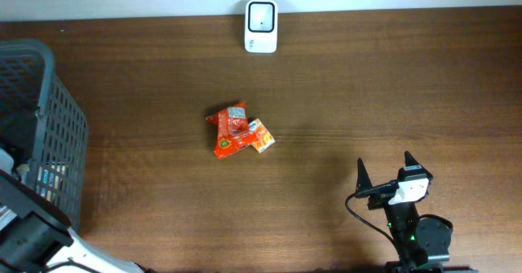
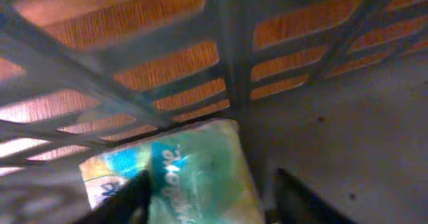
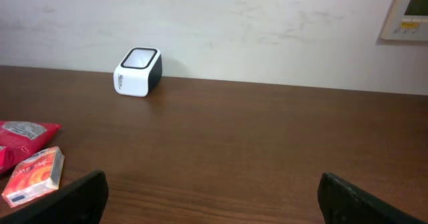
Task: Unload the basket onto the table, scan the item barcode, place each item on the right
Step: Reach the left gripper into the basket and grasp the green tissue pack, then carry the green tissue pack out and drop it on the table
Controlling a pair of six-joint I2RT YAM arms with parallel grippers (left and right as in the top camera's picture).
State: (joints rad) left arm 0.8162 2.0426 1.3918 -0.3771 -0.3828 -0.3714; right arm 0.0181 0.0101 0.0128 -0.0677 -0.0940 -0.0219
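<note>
My left pincer [image 2: 212, 184] is inside the grey plastic lattice basket [image 1: 57, 118] at the left edge of the brown wood-grain bench [image 1: 367, 77]. Its dark fingers stand apart astride a glossy teal-and-white soft packet [image 2: 180, 170] on the basket floor, and the right finger is clear of it. My right pincer [image 1: 383, 160] gapes wide and empty at the near right corner. A boxy white barcode scanner [image 1: 261, 26] sits mid far edge. Mid-bench, a crinkled red pouch [image 1: 231, 125] touches a small orange carton [image 1: 262, 137].
</note>
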